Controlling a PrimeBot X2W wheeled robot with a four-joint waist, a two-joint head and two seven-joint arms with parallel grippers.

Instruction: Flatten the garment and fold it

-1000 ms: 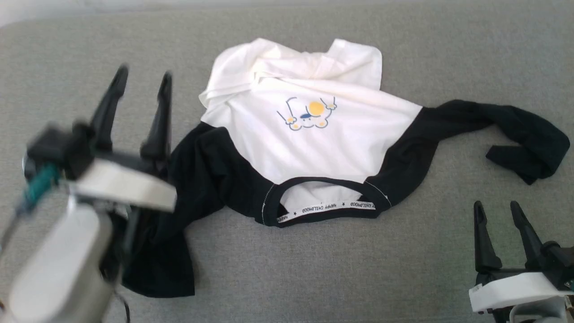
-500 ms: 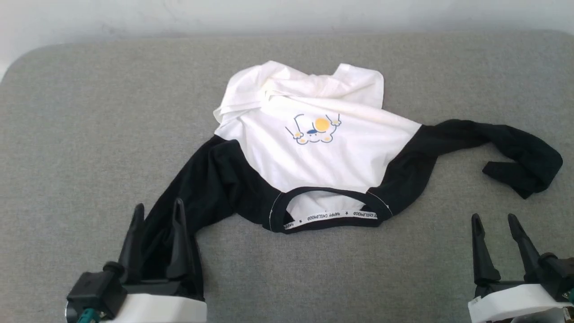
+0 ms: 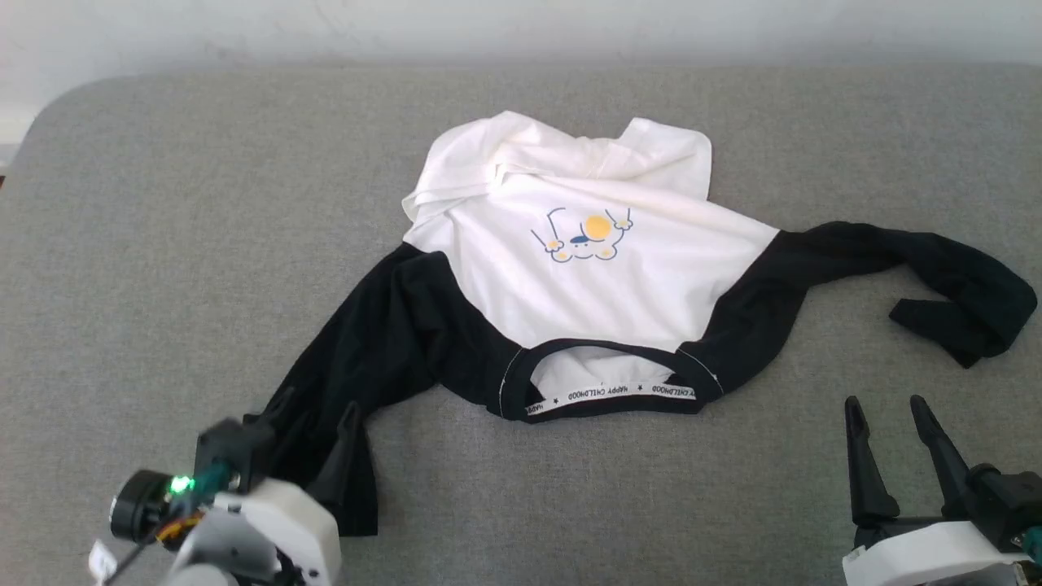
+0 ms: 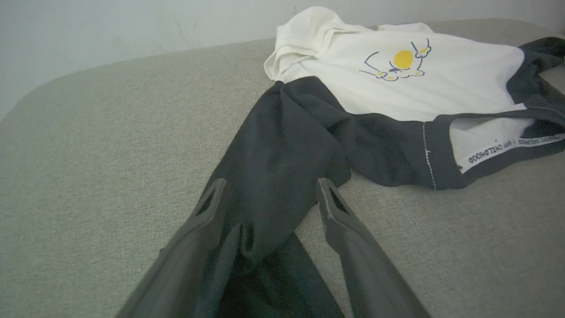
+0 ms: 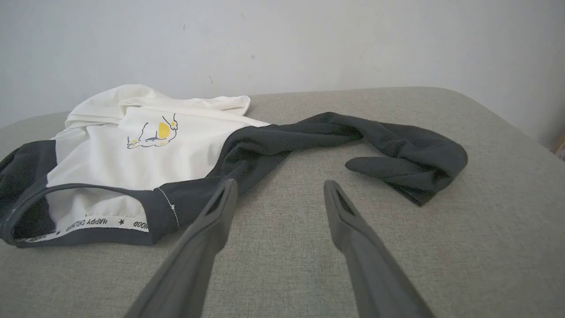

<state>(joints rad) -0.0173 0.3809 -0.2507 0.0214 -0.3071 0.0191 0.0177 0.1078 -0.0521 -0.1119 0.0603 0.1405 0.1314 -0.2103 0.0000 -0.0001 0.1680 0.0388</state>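
Note:
The garment (image 3: 586,268) lies crumpled on the grey surface, collar toward me, its white hem bunched at the far side. Its black left sleeve (image 3: 350,366) runs down to my left gripper (image 3: 317,407). That gripper is open and low, and its fingers straddle the sleeve's end (image 4: 273,168) without closing on it. The right sleeve (image 3: 895,260) stretches out to the right with its end folded back. My right gripper (image 3: 885,403) stands open over bare surface, near the collar's right side (image 5: 167,207) and short of the folded sleeve end (image 5: 410,168).
A grey padded surface (image 3: 163,244) carries everything; its far left corner is rounded. A pale wall (image 3: 521,24) runs behind it. Bare fabric surface lies to the left of the garment and along the front between the two grippers.
My left gripper has dropped from high above the left sleeve to low at the sleeve's end, tilting a little. The head camera has shifted. The right gripper has hardly moved.

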